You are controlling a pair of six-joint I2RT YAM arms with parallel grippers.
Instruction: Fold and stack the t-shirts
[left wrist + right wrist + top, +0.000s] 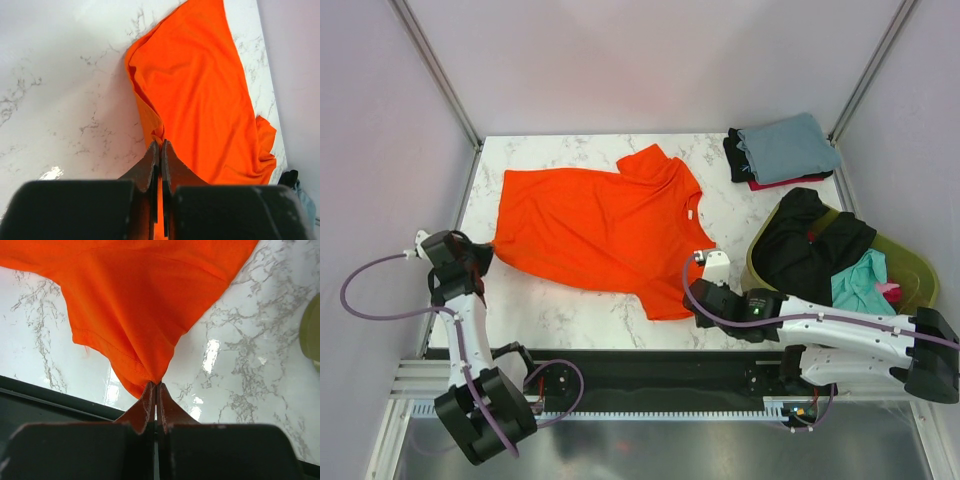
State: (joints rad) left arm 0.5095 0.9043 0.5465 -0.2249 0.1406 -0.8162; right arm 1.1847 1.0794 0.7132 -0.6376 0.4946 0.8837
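Observation:
A bright orange t-shirt (pixel 600 220) lies spread on the marble table (pixel 560 310), its collar toward the right. My left gripper (pixel 485 262) is shut on the shirt's left corner; the left wrist view shows the cloth (pixel 200 90) pinched at the gripper's (pixel 160 145) tips. My right gripper (pixel 698 292) is shut on the shirt's near right corner; the right wrist view shows the cloth (pixel 140 315) bunched into the gripper's (pixel 155 386) tips. A folded stack with a grey-blue shirt (pixel 788 147) on top, over red and black ones, sits at the back right.
An olive-green basket (pixel 912 268) stands at the right with a black shirt (pixel 810 245), a teal shirt (pixel 860 282) and a bit of pink cloth in it. The black front rail (pixel 650 365) runs along the table's near edge.

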